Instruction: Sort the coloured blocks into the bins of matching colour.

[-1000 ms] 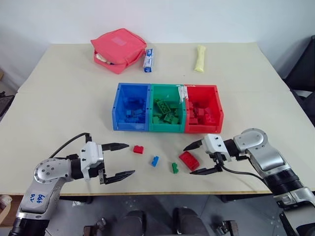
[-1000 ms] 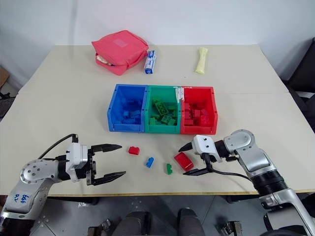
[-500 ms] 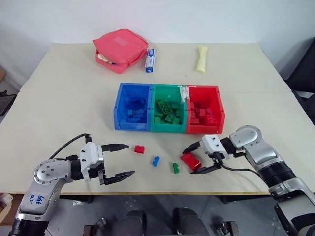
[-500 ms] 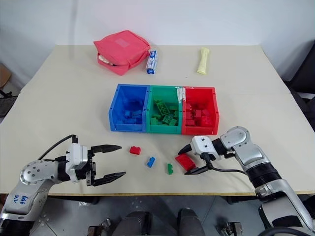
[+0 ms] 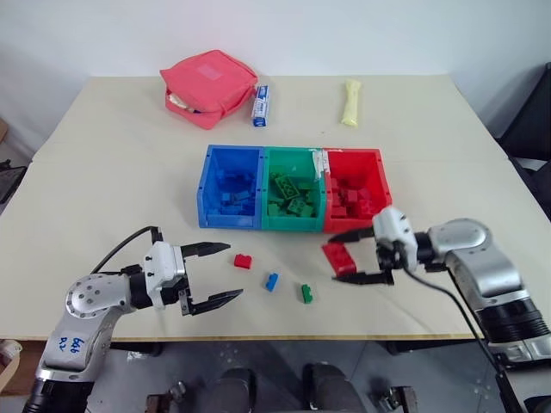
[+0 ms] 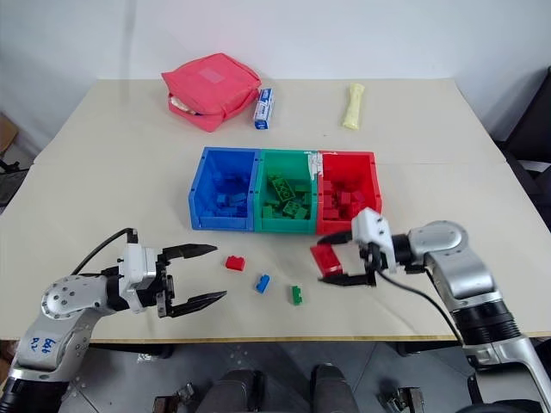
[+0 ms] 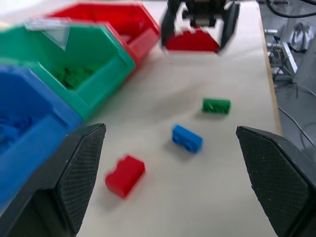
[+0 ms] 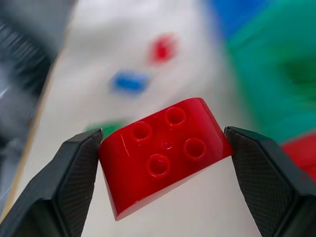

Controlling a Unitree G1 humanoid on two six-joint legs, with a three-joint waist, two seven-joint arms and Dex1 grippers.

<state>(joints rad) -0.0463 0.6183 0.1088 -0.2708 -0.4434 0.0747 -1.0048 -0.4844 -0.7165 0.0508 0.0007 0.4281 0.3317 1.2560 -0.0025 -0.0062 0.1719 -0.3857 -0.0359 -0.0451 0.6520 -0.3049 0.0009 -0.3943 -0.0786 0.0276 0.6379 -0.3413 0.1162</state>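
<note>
The right gripper (image 5: 355, 256) is closed on the large red block (image 8: 163, 150): in the right wrist view its 2 black fingers (image 8: 74, 173) press the block's 2 short ends, but the block's long axis runs at a slant between the pads, studded face toward the wrist camera. In the left eye view the block hangs clear of the table (image 5: 112, 172), just in front of the red bin (image 5: 379, 194), near that bin's front wall on the side nearest the green bin (image 5: 293, 200). That is the relation the next move turns on, as I judge it: the red bin lies just beyond the held block, and only its front wall stands between them, so the block must clear that wall before release.

The left gripper (image 5: 209, 277) is spread wide and holds nothing. It sits well to the left of the red bin, in front of the blue bin (image 5: 231, 185). Between the 2 grippers, in front of the bins, 3 small blocks lie apart on the table: a red one (image 5: 243, 261) nearest the left gripper, then a blue one (image 5: 272, 281), then a green one (image 5: 306, 293). The left arm is clearly the nearer one for the small red block.
</note>
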